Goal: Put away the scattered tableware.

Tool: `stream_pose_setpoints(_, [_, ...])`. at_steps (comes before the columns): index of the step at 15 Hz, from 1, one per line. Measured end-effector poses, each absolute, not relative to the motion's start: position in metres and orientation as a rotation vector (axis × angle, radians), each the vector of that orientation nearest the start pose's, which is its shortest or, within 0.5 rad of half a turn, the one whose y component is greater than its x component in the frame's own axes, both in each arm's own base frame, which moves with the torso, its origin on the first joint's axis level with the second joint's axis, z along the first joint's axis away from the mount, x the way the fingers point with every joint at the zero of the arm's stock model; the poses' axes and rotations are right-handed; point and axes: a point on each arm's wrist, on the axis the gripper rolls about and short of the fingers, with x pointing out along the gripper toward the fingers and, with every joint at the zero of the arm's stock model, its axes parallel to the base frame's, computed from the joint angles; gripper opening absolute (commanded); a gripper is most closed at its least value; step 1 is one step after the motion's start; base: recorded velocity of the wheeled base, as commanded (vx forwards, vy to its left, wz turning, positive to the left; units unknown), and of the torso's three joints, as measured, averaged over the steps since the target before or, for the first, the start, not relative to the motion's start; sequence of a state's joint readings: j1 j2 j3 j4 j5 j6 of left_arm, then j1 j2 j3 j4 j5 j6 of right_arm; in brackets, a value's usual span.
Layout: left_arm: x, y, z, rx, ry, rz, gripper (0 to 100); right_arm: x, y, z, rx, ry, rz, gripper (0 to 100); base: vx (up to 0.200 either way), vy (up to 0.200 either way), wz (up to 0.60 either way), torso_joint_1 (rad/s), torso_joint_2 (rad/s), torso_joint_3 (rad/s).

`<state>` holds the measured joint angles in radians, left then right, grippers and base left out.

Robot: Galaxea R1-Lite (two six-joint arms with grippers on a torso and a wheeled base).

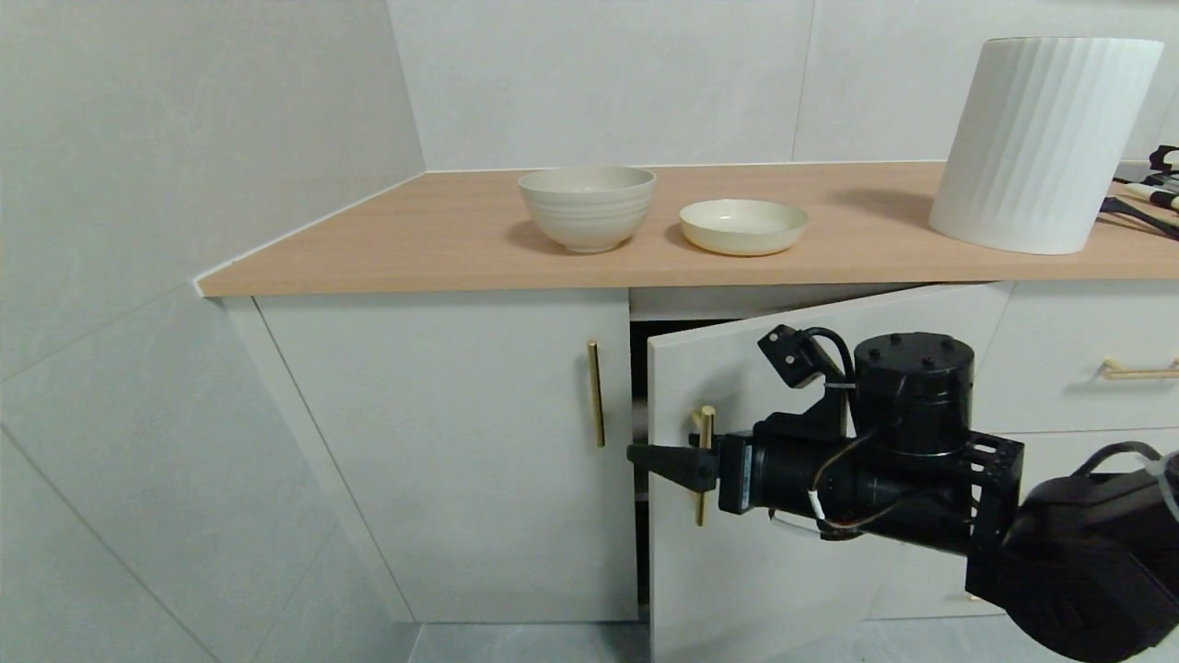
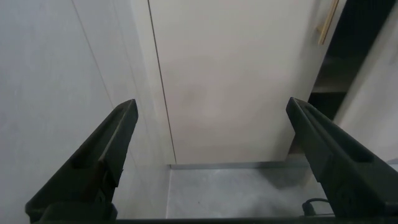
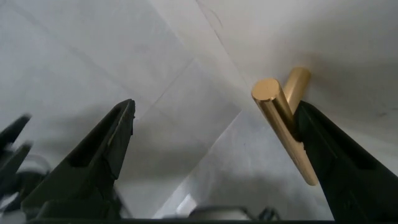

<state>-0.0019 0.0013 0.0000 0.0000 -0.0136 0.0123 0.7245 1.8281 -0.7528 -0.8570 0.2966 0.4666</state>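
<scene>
The ridged bowl (image 1: 587, 207) and shallow dish (image 1: 743, 226) sit side by side on the wooden countertop (image 1: 414, 249), near the middle. The right gripper (image 1: 668, 463) is spread apart, the ajar cabinet door's (image 1: 737, 571) brass handle (image 1: 706, 425) between its jaws and close against one finger. The left gripper (image 2: 211, 109) is also spread wide, low before the closed left door (image 1: 442, 442).

Wood countertop (image 1: 442, 249) over pale cabinets, the tiled-wall (image 1: 599, 74) corner in front of me.
A tall white ribbed cylinder (image 1: 1041, 138) stands on the counter at my right. Below, the left door (image 1: 442, 442) is closed, its brass bar handle (image 1: 596, 393) upright. The right door (image 1: 737, 571) hangs ajar — a dark gap between them — with its own brass handle (image 1: 706, 424). Farther right is a level drawer pull (image 1: 1138, 371), with grey floor (image 1: 525, 642) beneath.
</scene>
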Motion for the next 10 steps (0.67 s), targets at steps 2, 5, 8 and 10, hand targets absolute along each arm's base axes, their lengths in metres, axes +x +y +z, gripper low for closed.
stream_pose_setpoints(2, [-0.023, 0.0, 0.076, 0.012, 0.001, -0.015, 100, 0.225, 0.215, 0.149, 0.366, 0.474, 0.96, 100, 0.0, 0.0, 0.0, 0.0, 0.0, 0.0])
stream_pose_setpoints(5, [-0.023, 0.0, 0.076, 0.012, 0.001, -0.015, 100, 0.211, 0.205, 0.145, 0.35, 0.5, 0.968, 100, 0.0, 0.0, 0.0, 0.0, 0.0, 0.0])
stream_pose_setpoints(8, [-0.023, 0.0, 0.077, 0.013, -0.009, -0.016, 100, 0.205, 0.2, 0.145, 0.349, 0.507, 0.968, 100, 0.0, 0.0, 0.0, 0.0, 0.0, 0.0])
stream_pose_setpoints(10, [-0.026, -0.001, 0.088, 0.005, -0.062, -0.03, 100, 0.204, 0.199, 0.145, 0.349, 0.508, 0.967, 100, 0.0, 0.0, 0.0, 0.0, 0.0, 0.0])
